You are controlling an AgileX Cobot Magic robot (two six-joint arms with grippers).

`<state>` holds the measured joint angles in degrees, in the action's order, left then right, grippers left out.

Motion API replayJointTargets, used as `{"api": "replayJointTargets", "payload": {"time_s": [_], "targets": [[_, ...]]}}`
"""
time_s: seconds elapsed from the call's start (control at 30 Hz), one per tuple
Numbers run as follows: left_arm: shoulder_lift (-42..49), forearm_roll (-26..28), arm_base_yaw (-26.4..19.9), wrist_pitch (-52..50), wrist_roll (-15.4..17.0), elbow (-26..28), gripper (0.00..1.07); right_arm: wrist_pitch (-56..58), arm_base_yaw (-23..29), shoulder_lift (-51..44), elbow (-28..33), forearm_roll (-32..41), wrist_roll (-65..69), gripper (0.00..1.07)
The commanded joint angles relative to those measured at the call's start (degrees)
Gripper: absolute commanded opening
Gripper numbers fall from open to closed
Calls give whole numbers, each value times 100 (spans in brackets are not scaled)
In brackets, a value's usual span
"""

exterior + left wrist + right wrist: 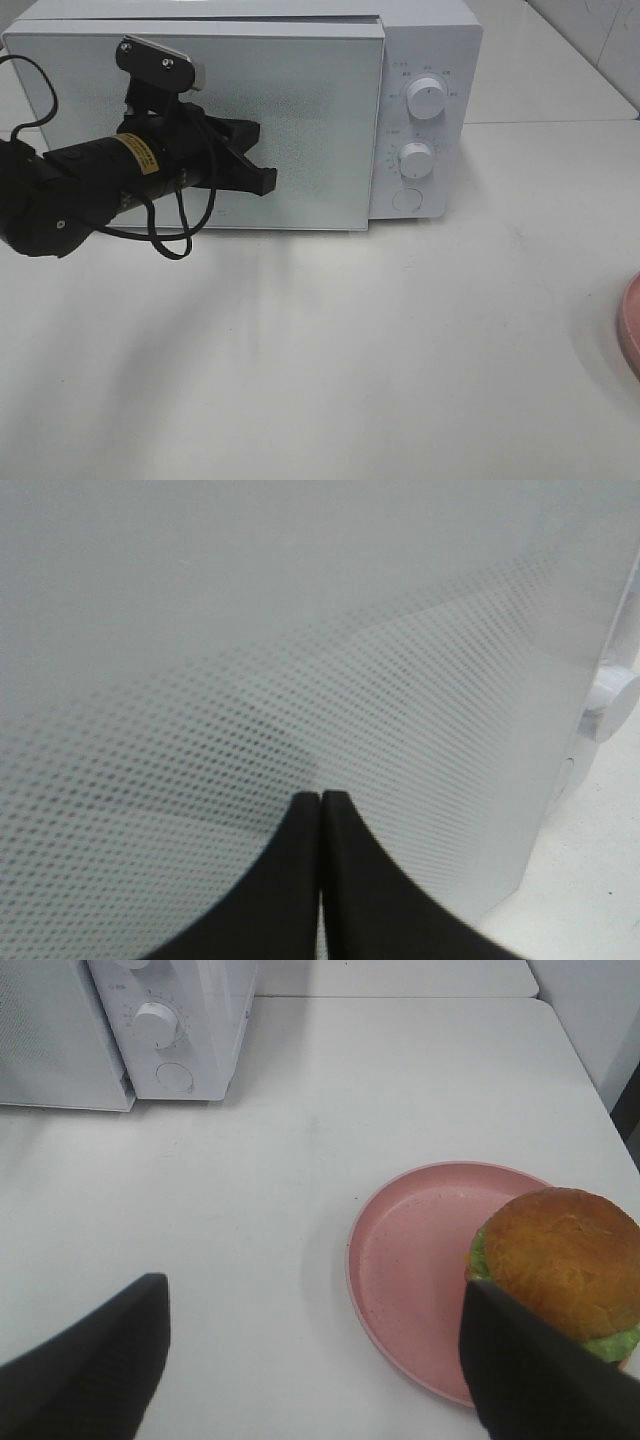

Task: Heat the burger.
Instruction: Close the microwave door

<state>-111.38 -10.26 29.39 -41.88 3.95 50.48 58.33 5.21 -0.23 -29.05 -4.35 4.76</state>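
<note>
The burger point(562, 1258), with a golden-brown bun and green lettuce, sits on the right side of a round pink plate point(420, 1280) in the right wrist view. My right gripper point(315, 1360) is open and empty above the table just short of the plate, with one finger point(540, 1380) close beside the burger. The burger does not show in the exterior high view. The white microwave point(425, 40) stands at the back with its door point(320, 120) slightly ajar. My left gripper point(266, 182) is shut and empty, its tips point(320, 798) at the door's front.
The microwave's control panel has two knobs point(427, 100) point(415, 158) and a round button point(405, 198). Only the plate's rim point(630, 330) shows at the right edge of the exterior high view. White table point(350, 350) lies in front of the microwave.
</note>
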Motion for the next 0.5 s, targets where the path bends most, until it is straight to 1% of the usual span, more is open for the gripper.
{"api": "replayJointTargets", "payload": {"time_s": [0.03,0.2,0.33,0.37,0.4,0.47,0.5], "targets": [[-63,407,0,-57,52,286,0,-63,-46,-149,11,11,6,76],[-246,435,126,46,57,625,0,-63,-46,-149,11,11,6,76],[-338,458,149,46,57,768,0,-63,-46,-149,11,11,6,76],[-418,476,172,92,57,888,0,-63,-46,-149,11,11,6,76],[-418,476,172,92,57,888,0,-63,-46,-149,11,11,6,76],[-539,498,189,229,63,1129,0,-63,-46,-149,11,11,6,76],[-539,498,189,229,63,1129,0,-63,-46,-149,11,11,6,76]]}}
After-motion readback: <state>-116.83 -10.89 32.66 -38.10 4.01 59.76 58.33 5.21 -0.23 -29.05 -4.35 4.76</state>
